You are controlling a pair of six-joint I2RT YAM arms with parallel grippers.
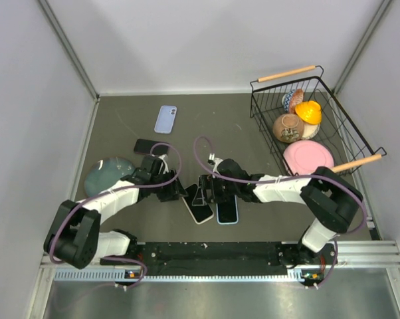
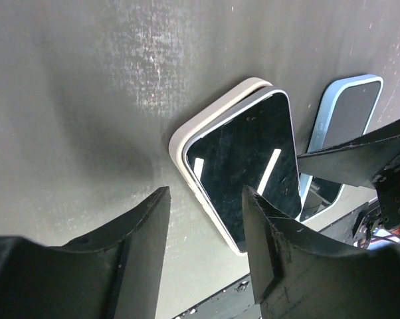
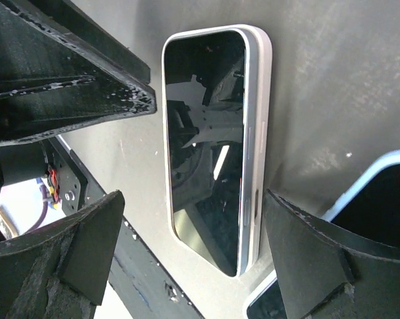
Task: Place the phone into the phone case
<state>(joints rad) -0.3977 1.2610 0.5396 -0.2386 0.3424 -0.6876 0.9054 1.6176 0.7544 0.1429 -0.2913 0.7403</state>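
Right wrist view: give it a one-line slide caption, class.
Open right tool straddles a black phone lying unevenly in a white case, beside a blue case.

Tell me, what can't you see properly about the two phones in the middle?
Top view: left tool and right tool cover the far end of the white-cased phone.
Left wrist view: the right tool hides part of the blue-cased phone.
Right wrist view: frame edge crops it.

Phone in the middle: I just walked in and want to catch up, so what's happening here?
The robot is working on the phone, which lies screen up on its white case, seemingly not fully seated. The left hand and right hand both hover open close over it, gripping nothing. A blue-cased phone lies beside it.
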